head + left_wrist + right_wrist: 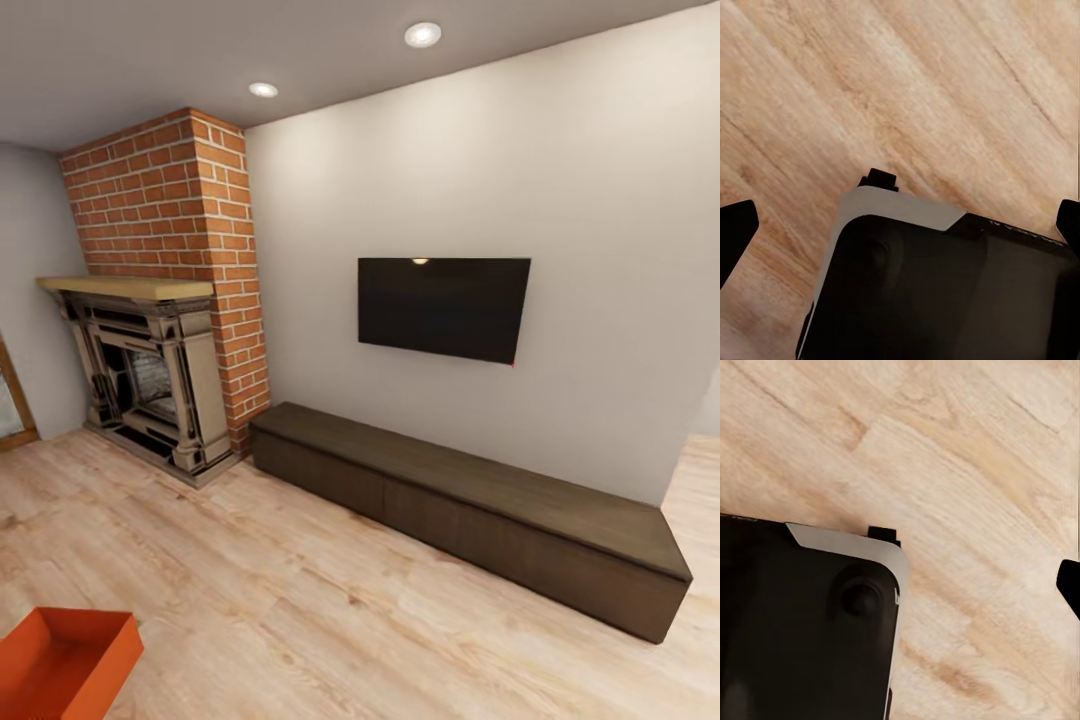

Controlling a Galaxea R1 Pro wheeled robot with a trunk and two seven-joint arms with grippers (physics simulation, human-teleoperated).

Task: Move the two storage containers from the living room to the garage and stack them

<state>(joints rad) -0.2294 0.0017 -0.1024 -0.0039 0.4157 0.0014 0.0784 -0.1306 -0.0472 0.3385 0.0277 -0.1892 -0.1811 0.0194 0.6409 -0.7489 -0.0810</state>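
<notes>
Judging from its thin walls and open top, I expect the orange-red, square, lidless storage container point(60, 665) to be light but a little flexible, so I would take it with both arms, pressing on two opposite walls near the rim or pinching a wall's top edge on each side. Smooth plastic-looking sides may slip under a flat squeeze, so I would favour the rim.

That container sits on the light wood plank floor point(330, 600) at the lower left corner of my head view, cut off by the frame, its inside bare as far as I can see. I see one bin from here.

Ahead of me are the red brick fireplace with a pale wooden mantel point(160, 300), a long low dark brown cabinet point(470, 510) against the white wall, and a black flat wall-mounted screen point(445, 308) above it. This is the living room, so the carrying has not begun.

My left gripper point(900, 225) hangs over bare planks with its dark fingertips point(735, 225) spread wide and nothing between them. On the right wrist view I see the robot's dark base point(802, 622) below and a single black fingertip point(1071, 585) at the frame edge; I cannot tell whether that gripper is spread or closed.
</notes>
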